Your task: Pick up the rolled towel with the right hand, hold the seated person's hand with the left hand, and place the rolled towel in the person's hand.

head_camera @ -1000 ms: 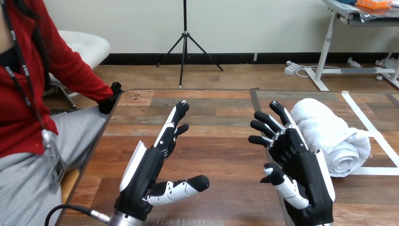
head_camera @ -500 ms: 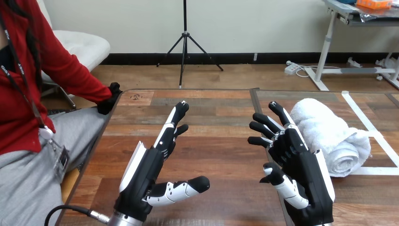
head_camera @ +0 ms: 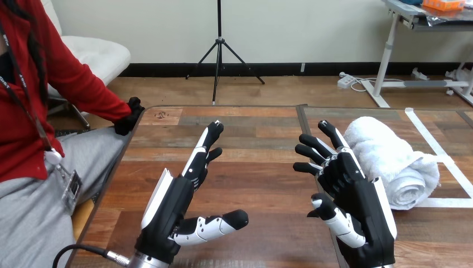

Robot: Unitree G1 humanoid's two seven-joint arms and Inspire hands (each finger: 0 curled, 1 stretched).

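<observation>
A white rolled towel (head_camera: 390, 159) lies on the wooden table (head_camera: 256, 139) at the right. My right hand (head_camera: 354, 195) hovers just left of it, fingers straight and spread, holding nothing and apart from the towel. My left hand (head_camera: 175, 204) is raised over the table's left half, fingers straight and thumb out to the right, empty. The person's hand (head_camera: 129, 116), in a black glove, rests at the table's far left corner, well beyond my left hand.
White tape lines (head_camera: 440, 151) mark the table around the towel at the right. A seam (head_camera: 305, 131) runs down the table between its two halves. The person sits at the left side.
None of my hands or the towel has moved. The person's torso has shifted slightly.
</observation>
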